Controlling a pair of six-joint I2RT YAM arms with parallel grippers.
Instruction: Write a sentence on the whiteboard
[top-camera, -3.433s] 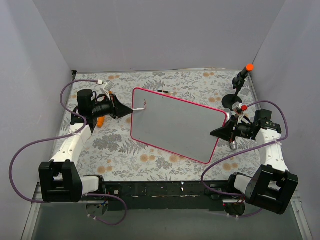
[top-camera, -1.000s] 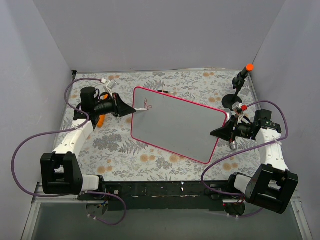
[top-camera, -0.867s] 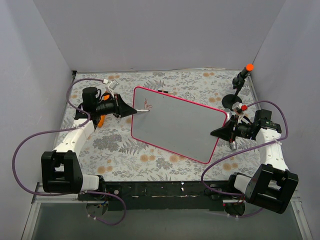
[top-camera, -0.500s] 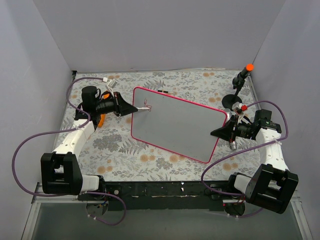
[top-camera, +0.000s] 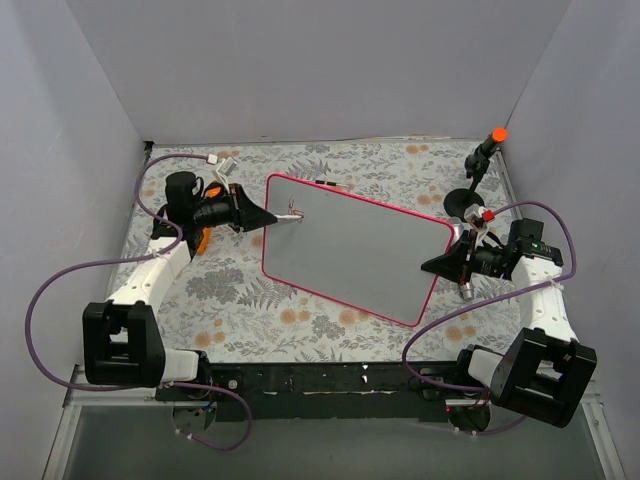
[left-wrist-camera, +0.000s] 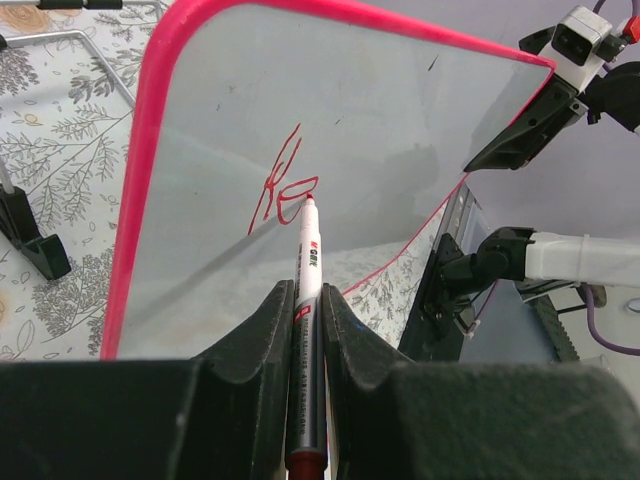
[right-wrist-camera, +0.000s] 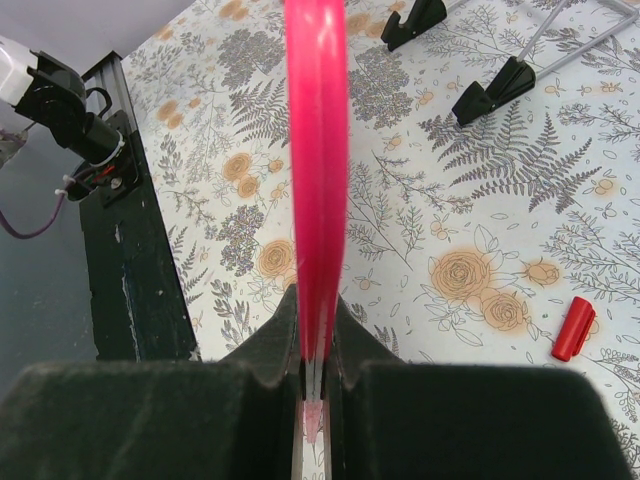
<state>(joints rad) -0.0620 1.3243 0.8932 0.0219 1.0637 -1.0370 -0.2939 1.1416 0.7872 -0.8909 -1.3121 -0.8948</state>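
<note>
Red ink first: on the left, the left gripper is clenched round the marker, whose tip points right and presses on the whiteboard at its far-left corner. There the sentence is only a few strokes so far. The whiteboard sits mid-scene, propped at a tilt, long axis running from far left to near right, face turned toward the marker. On the right, the right gripper is clamped on the pink frame, I'd say to brace the whiteboard against the marker's push.
</note>
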